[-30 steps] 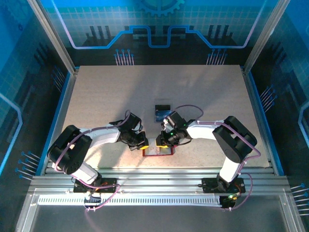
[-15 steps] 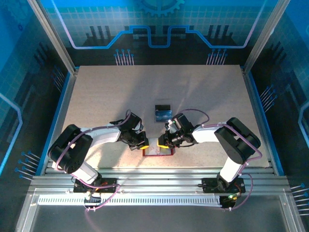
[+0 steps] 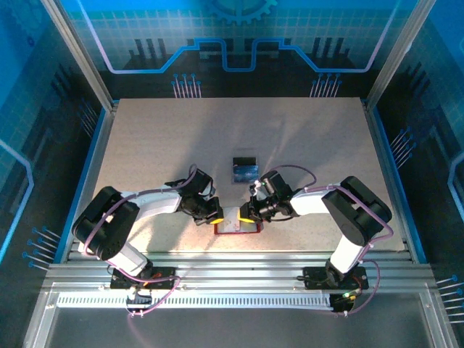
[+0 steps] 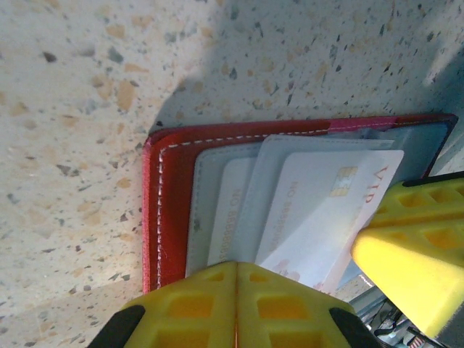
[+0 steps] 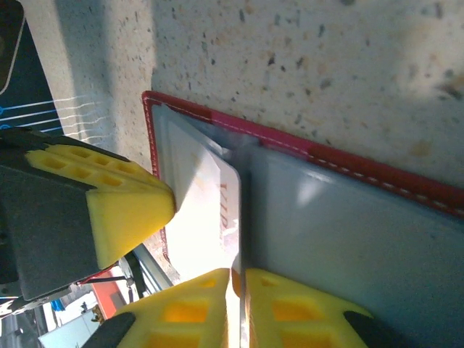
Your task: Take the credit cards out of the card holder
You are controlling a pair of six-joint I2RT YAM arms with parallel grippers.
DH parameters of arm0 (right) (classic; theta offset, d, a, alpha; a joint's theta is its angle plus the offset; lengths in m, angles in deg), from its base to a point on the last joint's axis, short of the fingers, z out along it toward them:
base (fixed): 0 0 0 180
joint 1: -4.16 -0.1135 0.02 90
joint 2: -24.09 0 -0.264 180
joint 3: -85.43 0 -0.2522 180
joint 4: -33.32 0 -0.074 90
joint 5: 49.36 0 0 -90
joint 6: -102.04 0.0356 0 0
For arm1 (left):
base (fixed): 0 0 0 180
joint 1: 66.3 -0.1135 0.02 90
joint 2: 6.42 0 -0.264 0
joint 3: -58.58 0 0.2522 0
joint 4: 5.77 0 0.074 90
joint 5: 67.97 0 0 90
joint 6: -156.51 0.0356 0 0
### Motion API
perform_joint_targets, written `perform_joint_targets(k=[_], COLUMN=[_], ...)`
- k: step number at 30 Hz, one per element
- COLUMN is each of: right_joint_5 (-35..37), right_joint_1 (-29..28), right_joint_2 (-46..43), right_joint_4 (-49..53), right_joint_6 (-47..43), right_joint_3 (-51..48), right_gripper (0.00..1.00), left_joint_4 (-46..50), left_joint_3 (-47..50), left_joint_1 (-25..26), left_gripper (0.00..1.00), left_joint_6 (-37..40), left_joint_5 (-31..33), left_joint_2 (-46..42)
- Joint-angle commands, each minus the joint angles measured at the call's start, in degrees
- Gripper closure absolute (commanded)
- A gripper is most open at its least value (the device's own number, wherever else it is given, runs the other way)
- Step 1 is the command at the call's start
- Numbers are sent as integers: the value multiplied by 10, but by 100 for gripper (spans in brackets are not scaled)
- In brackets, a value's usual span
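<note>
Card holder [image 4: 167,217], red with white stitching and pale grey inner pockets. Lies open and flat on the speckled table [image 3: 159,145], close to its near edge, right between the two grippers. Carries a pale pinkish-white card [image 4: 312,210] with a gold chip and red "VIP" lettering. Card sits slanted, sticking partway out of its pocket, one end under the grey pocket layers. More pale layers beside that card in the left wrist view; cards or pocket fronts, cannot tell.

Left gripper [image 3: 214,215]: reaches in from the left, down at the holder's left end. Yellow fingers [image 4: 196,308] pressed together with only a seam between them, nothing visibly pinched. Tips over the pocket side of the holder; whether pressing on it, cannot tell.

Right gripper [image 3: 248,214]: reaches in from the right, low at the holder's right end. Nearly closed in the right wrist view, with a thin pale edge caught in the slit, in line with the long edge of the VIP card. One of its yellow tips is at the middle of that card's outer edge in the left wrist view.

Black card [image 3: 244,160] and blue card [image 3: 245,173]: out on the bare table farther back, side by side and touching or overlapping, apart from the holder.
</note>
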State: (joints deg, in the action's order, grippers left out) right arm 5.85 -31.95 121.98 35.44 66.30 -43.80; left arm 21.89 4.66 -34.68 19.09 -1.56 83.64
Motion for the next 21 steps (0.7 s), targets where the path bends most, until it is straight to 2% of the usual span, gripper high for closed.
perform_joint_targets(k=[1,11,21], right_joint_5=[-5,-7,-38], right_joint_1=[10,22,21], right_joint_2=[-17,-31,-6], right_joint_4=[-3,13,-25], right_joint_6=[0,-13,-1], right_joint_3=[-10,-17,-10], right_gripper=[88,92,83], left_joint_4=[64,64,58], left_joint_3=[11,23,19], left_joint_1=[1,1,2], left_gripper=[93,93,93], left_joint_6=[13,9,7], left_joint_5=[31,36,32], left_joint_2=[10,-1,7])
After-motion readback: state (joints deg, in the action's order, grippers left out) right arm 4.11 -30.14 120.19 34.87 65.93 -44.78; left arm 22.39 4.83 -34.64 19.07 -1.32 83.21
